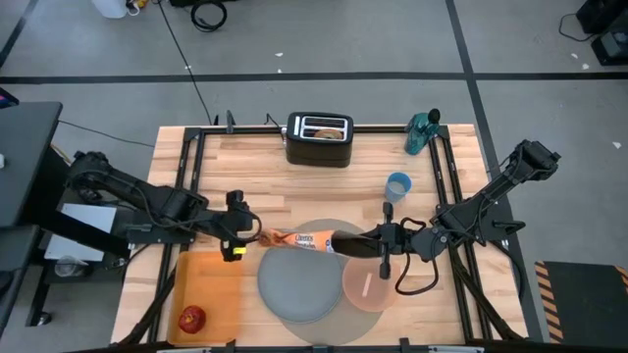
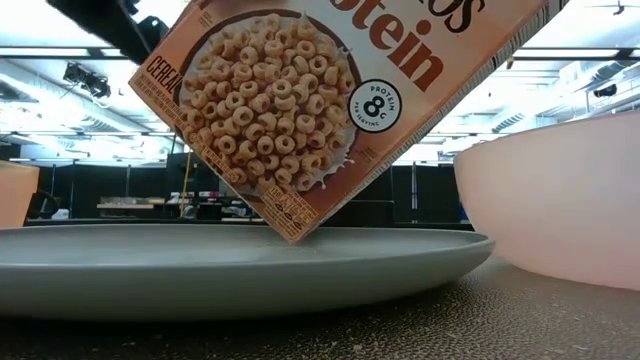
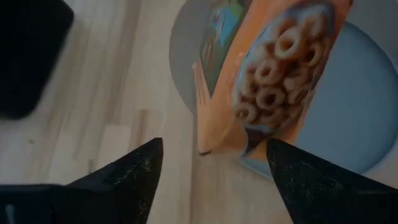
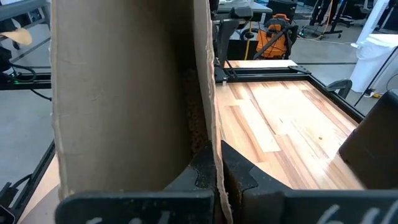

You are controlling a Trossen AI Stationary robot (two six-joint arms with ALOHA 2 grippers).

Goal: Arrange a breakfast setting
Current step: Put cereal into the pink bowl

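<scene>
Looking straight down from the high view, you find the cereal box lying with its long axis left to right across the middle of the frame, over the upper edge of the large round grey mat; the left gripper sits at its left end with fingers spread and clear of the cardboard, the right gripper at its right end, just above the translucent pink bowl. The grey plate lies below the box, the red apple on the orange tray at lower left, the black toaster at upper centre.

From the low view, you see the box tilted, its lowest corner just over the plate; whether it touches I cannot tell; the bowl stands at right.

Through the left wrist view, both dark fingers stand wide apart at the bottom, with the box beyond them, unheld.

In the right wrist view, the fingers pinch a top flap of the box, so the right arm alone carries it; judge the pour toward the bowl, which lies on that arm's side.
</scene>
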